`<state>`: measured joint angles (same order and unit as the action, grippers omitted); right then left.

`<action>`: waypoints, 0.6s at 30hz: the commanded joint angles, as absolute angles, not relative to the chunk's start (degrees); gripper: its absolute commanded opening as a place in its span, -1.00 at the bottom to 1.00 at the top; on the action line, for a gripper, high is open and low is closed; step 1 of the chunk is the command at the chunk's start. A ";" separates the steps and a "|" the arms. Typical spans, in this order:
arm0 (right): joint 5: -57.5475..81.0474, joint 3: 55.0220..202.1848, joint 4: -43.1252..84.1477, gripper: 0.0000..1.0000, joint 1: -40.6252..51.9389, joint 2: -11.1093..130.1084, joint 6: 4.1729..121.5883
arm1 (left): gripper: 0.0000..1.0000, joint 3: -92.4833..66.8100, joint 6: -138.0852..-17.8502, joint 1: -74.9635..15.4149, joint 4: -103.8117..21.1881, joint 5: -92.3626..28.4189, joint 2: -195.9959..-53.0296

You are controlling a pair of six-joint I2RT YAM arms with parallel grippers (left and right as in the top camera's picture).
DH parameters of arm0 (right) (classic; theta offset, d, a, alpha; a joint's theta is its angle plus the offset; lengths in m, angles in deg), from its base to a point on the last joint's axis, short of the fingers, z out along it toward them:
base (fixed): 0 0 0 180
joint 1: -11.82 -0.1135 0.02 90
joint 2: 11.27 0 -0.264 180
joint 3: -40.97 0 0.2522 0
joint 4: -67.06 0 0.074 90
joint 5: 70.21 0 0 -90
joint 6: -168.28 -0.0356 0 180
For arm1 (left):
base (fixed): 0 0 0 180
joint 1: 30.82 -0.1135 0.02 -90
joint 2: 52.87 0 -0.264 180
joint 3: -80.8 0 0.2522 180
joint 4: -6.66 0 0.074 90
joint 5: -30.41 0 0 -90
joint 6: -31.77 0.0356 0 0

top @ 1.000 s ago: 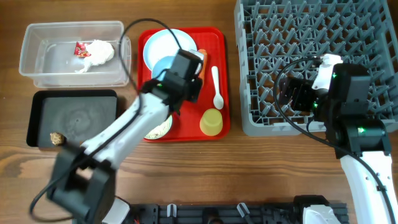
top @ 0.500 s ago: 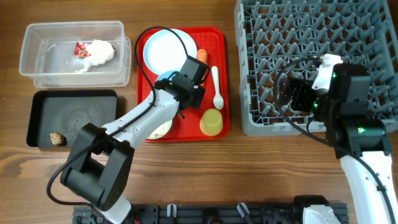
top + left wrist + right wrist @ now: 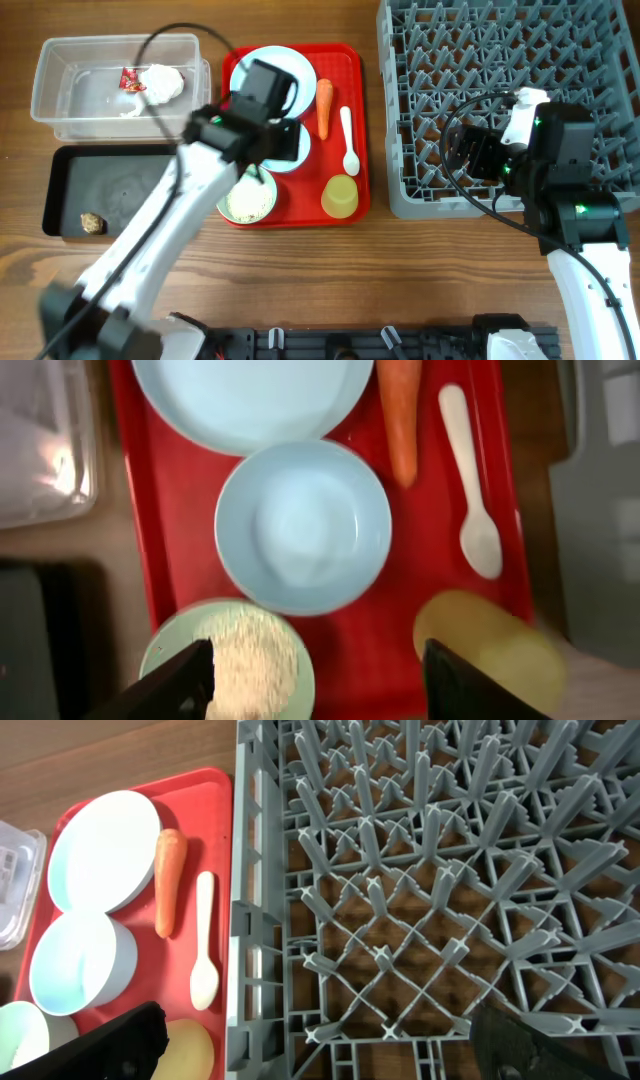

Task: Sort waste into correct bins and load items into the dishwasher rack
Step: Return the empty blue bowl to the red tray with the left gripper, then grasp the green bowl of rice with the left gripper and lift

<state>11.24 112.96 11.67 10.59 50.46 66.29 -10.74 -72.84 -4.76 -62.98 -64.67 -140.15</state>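
Observation:
My left gripper (image 3: 272,140) (image 3: 320,690) hangs open and empty over the red tray (image 3: 350,62). Below it are a light blue bowl (image 3: 303,525) and a green bowl of crumbs (image 3: 235,665). A carrot (image 3: 322,95) (image 3: 400,420), a white spoon (image 3: 349,140) (image 3: 472,480), a yellow cup (image 3: 340,196) (image 3: 490,650) and a pale plate (image 3: 262,65) also lie on the tray. My right gripper (image 3: 465,150) (image 3: 330,1050) is open above the front left corner of the grey dishwasher rack (image 3: 520,90) (image 3: 430,890), holding nothing.
A clear plastic bin (image 3: 60,110) at the far left holds a crumpled white napkin and a small wrapper. In front of it a black bin (image 3: 115,185) holds one small brown scrap (image 3: 92,222). Bare wood lies along the table's front edge.
My left gripper has gone from shut to open and has swung left, from beside the carrot to above the bowls. The right arm has not moved.

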 commanded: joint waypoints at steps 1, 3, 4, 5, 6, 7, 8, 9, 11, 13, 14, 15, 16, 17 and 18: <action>10.32 113.97 11.74 0.98 10.61 50.77 65.68 | 0.25 -8.77 -76.89 -4.28 -67.53 -56.10 -141.18; 10.32 113.97 11.87 0.99 10.61 50.77 65.68 | 0.23 -6.02 -78.87 -3.67 -67.20 -55.34 -141.27; 10.32 113.97 11.89 0.98 10.61 50.77 65.66 | 0.21 -3.81 -80.03 -3.16 -66.35 -55.60 -141.27; 10.30 113.97 11.91 0.98 10.61 50.77 65.63 | 0.18 -1.93 -80.80 -2.90 -65.10 -55.60 -141.27; 10.30 113.97 11.91 0.98 10.61 50.77 65.61 | 0.17 0.02 -81.56 -2.81 -63.68 -55.56 -141.27; 10.32 113.97 11.89 0.99 10.61 50.77 65.66 | 0.17 1.83 -81.98 -2.81 -62.31 -55.56 -141.27; 10.32 113.97 11.87 0.98 10.61 50.77 65.66 | 0.16 3.38 -82.22 -2.81 -61.08 -55.58 -141.27; 10.32 113.97 11.84 0.98 10.61 50.77 65.63 | 0.15 4.87 -82.52 -2.84 -59.79 -55.60 -141.27; 10.30 113.97 11.82 0.98 10.61 50.77 65.61 | 0.08 8.08 -82.70 -2.86 -55.68 -55.60 -141.27; 10.32 113.97 11.91 0.98 10.61 50.77 65.28 | 0.05 12.10 -82.70 -2.44 -50.07 -55.93 -141.27; 10.32 113.97 11.91 0.98 10.61 50.77 64.87 | 0.02 13.35 -82.74 -2.44 -48.60 -56.52 -141.27; 10.30 113.97 11.91 0.98 10.61 50.77 64.67 | 0.01 14.42 -82.74 -2.44 -47.44 -57.28 -141.27; 10.32 113.97 11.91 0.98 10.61 50.77 64.65 | 0.01 15.53 -83.05 -2.44 -46.55 -58.55 -141.27; 10.32 113.97 11.91 0.98 10.61 50.77 64.65 | 0.00 16.23 -83.84 -2.46 -46.26 -60.10 -141.27; 10.32 113.97 11.91 0.98 10.61 50.77 64.65 | 0.01 16.63 -84.51 -2.44 -46.26 -61.48 -141.27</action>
<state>11.24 112.96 11.76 10.59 50.46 65.68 13.85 -81.78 -2.68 -47.22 -56.89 -141.13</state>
